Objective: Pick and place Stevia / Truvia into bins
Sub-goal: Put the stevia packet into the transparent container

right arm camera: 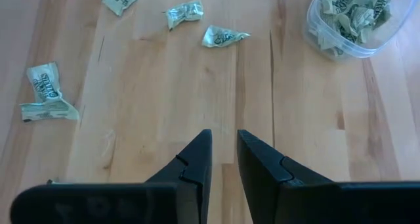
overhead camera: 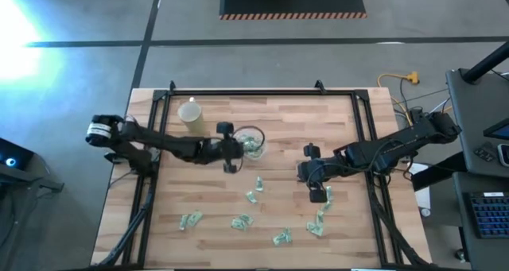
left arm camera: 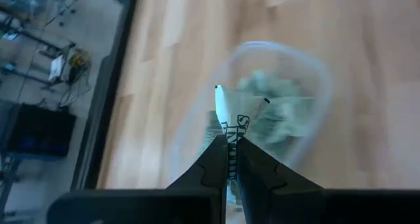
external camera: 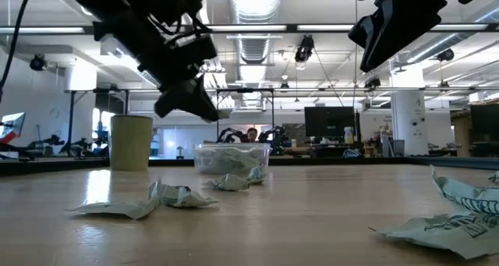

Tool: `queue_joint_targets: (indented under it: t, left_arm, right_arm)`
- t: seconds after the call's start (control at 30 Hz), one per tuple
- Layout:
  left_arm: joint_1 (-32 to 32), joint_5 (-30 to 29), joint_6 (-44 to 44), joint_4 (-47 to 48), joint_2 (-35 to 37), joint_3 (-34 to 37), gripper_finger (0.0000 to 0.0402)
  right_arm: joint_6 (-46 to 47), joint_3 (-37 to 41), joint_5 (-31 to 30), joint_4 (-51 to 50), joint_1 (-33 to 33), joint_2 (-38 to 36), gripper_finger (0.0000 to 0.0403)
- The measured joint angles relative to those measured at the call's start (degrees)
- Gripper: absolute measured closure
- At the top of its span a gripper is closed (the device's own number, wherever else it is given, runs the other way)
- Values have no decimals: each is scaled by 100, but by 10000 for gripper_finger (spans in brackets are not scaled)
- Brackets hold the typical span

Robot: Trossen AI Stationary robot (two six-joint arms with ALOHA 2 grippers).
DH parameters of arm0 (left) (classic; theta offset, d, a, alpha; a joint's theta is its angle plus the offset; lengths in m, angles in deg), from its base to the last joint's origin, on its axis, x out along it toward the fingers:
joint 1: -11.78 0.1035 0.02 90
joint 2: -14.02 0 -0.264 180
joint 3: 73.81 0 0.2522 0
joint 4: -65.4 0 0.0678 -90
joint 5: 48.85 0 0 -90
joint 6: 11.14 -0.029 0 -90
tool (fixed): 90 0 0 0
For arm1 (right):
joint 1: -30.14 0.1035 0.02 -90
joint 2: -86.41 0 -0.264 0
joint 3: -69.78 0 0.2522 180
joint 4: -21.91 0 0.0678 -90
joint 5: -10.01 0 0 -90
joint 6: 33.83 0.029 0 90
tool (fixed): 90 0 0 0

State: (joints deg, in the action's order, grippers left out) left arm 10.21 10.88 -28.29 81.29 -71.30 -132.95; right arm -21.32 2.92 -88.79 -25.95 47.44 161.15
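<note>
My left gripper (left arm camera: 228,145) is shut on one green-and-white Stevia sachet (left arm camera: 224,115) and hangs over the clear tub (overhead camera: 251,141), which stands on the table with several sachets inside. In the low view this gripper (external camera: 204,110) is above and left of the tub (external camera: 231,158). My right gripper (right arm camera: 224,142) hovers over bare wood right of centre (overhead camera: 316,185), its fingers a little apart with nothing between them. Loose sachets (overhead camera: 241,222) lie crumpled on the near half of the table. My left gripper pinches the sachet between its two fingers, by the end nearest the wrist (left arm camera: 230,159). The sachet stands edge-on and sticks out past the fingertips. The fingers slant down from the table's left. The sachet is lifted clear, over the tub's rim (left arm camera: 216,135).
A pale yellow cup (overhead camera: 191,114) stands left of the tub at the far side. Sachets lie near the right gripper (right arm camera: 224,36) (right arm camera: 47,92) and toward the near edge (overhead camera: 191,220) (overhead camera: 282,238). A black frame (overhead camera: 238,93) runs round the table.
</note>
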Motion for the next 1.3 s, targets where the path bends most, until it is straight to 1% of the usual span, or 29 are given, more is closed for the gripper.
queue_joint_targets:
  t: [0.2, 0.4, 0.6, 0.77, 0.9, 1.17, 1.3]
  left_arm:
    - [536, 53, -13, -188, 2, 6, 393]
    - [833, 775, -9, -335, -76, 8, 393]
    - [914, 830, -19, -563, -448, -7, 393]
    - [936, 784, -269, -716, -780, -74, 391]
    - [936, 746, -324, -962, -910, -73, 367]
    - [934, 740, -276, -960, -834, -97, 294]
    - [934, 741, -164, -867, -780, -96, 275]
  right_arm:
    - [-2, 0, -4, 9, -2, 0, 342]
    - [-4, 0, -7, 17, -2, 0, 342]
    - [-6, -1, -13, 39, -4, 0, 344]
    - [-64, -2, -15, 53, -4, 0, 346]
    - [-70, -2, -15, 64, -4, 2, 342]
    - [-70, -2, -17, 89, -4, 2, 346]
    - [79, 67, -16, 128, 25, 0, 346]
